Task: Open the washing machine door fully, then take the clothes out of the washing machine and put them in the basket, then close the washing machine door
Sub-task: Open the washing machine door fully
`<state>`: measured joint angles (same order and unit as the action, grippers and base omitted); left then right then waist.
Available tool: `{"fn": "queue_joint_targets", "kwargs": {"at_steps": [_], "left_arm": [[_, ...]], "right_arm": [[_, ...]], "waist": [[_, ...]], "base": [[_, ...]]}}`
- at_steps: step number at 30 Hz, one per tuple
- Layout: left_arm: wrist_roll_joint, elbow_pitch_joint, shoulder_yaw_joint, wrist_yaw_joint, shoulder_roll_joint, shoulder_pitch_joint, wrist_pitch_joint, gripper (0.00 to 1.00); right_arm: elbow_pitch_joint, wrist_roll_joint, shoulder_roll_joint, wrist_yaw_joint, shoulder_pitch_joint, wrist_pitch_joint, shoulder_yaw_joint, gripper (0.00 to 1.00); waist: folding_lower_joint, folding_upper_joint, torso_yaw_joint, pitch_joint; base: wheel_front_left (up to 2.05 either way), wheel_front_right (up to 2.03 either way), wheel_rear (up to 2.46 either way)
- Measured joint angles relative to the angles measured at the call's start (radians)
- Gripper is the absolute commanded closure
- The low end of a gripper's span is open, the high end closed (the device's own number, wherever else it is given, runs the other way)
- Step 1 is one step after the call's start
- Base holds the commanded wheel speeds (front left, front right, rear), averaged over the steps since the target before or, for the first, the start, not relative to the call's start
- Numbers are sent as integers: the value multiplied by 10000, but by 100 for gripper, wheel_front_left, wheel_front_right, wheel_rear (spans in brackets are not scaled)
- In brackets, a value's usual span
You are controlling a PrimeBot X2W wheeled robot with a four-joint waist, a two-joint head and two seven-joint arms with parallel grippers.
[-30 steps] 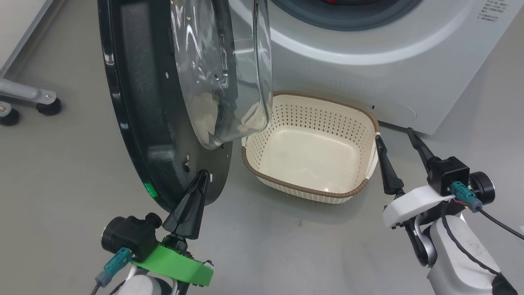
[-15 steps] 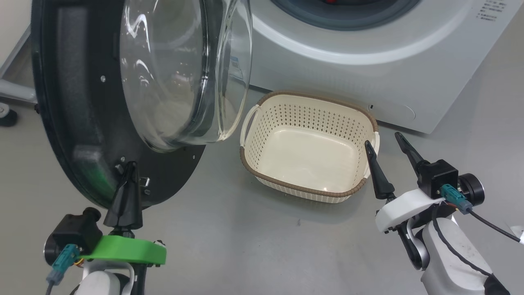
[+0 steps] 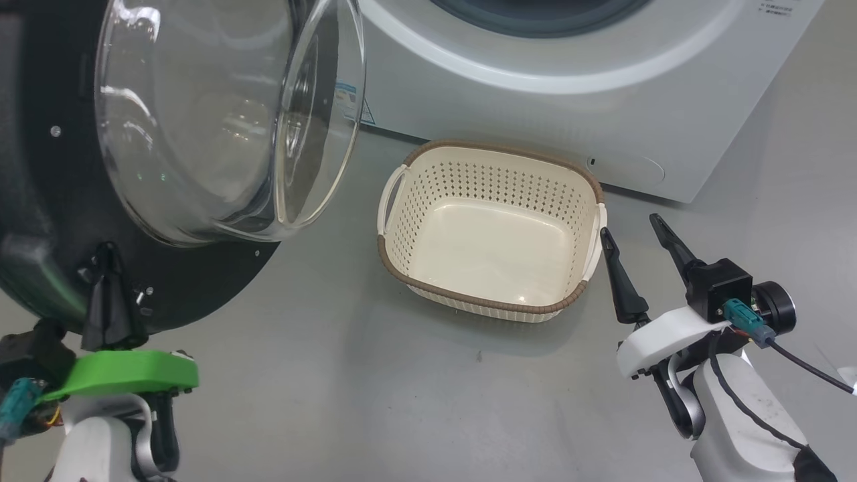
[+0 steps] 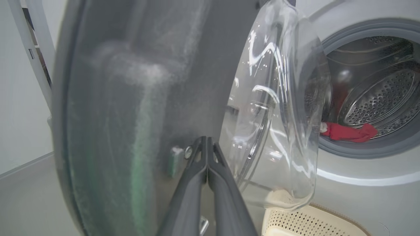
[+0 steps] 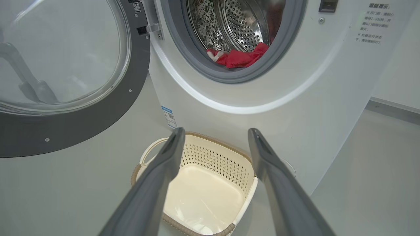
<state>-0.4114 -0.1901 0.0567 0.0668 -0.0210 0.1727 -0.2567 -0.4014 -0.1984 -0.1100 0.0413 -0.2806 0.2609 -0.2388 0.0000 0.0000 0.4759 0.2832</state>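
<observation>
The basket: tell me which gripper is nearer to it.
Right. The right gripper stands open just beside the basket, at its right-hand handle; the left gripper is shut at the washing machine door, well away on the other side.

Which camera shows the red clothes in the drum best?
The right wrist view: the clothes lie unobstructed at the front of the drum. The left wrist view shows them partly behind the door glass.

The left gripper (image 3: 107, 254) points up at lower left, fingers pressed together; the right gripper (image 3: 629, 226) points up at lower right, fingers spread wide.
</observation>
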Motion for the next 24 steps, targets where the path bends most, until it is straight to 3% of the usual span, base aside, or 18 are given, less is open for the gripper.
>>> {"fn": "queue_joint_targets", "kwargs": {"at_steps": [24], "left_arm": [[-23, -1561, 2169, 293, -625, 1845, -2, 100]], "right_arm": [[-27, 105, -90, 102, -437, 0, 153, 0]], "waist": [[0, 0, -748, 587]], "base": [[0, 0, 0]]}}
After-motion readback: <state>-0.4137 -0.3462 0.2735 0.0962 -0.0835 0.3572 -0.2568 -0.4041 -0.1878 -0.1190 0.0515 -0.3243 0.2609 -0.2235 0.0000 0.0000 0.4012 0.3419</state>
